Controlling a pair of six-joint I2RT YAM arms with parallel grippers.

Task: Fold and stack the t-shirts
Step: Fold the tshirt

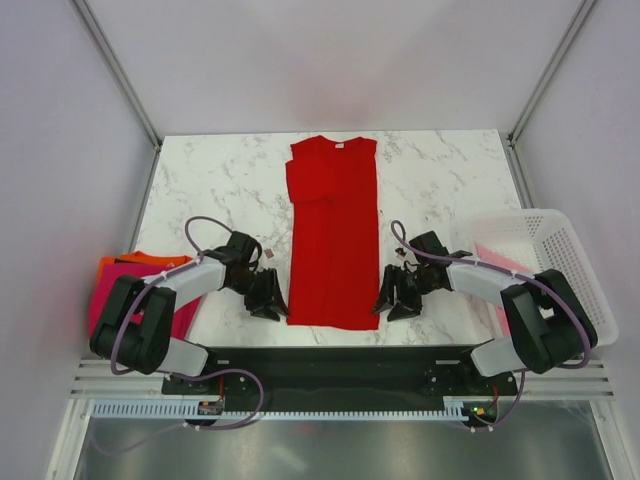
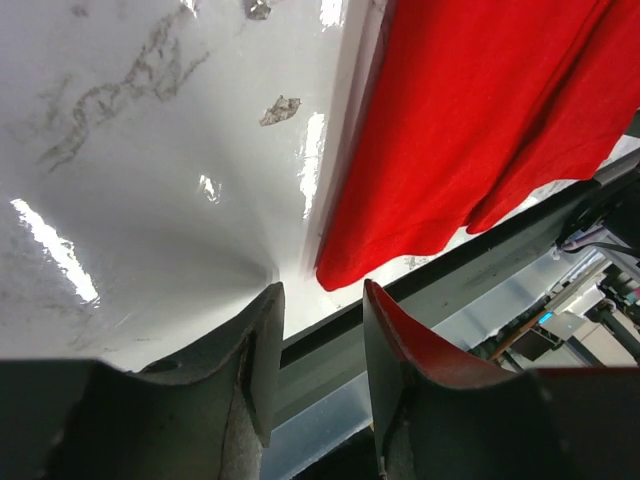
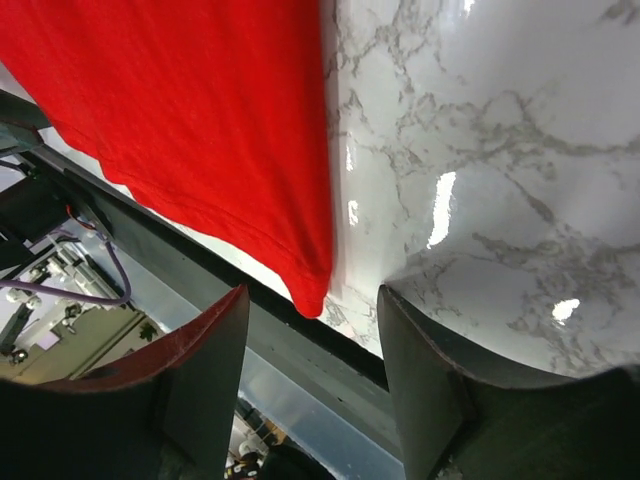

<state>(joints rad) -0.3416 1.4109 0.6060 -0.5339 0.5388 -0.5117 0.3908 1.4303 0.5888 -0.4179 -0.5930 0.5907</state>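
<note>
A bright red t-shirt (image 1: 333,235) lies on the marble table, its sides folded in to a long strip, with the white neck label at the far end. Its near hem stops just short of the table's front edge. My left gripper (image 1: 268,298) is open and empty just left of the hem's left corner (image 2: 335,275). My right gripper (image 1: 397,297) is open and empty just right of the hem's right corner (image 3: 312,298). Folded magenta and orange shirts (image 1: 112,285) lie stacked at the left edge. A pale pink shirt (image 1: 492,260) lies in the basket.
A white perforated plastic basket (image 1: 560,265) stands at the right edge of the table. The table's front edge and dark frame rail (image 1: 330,355) run just below both grippers. Grey walls close in the left, right and far sides.
</note>
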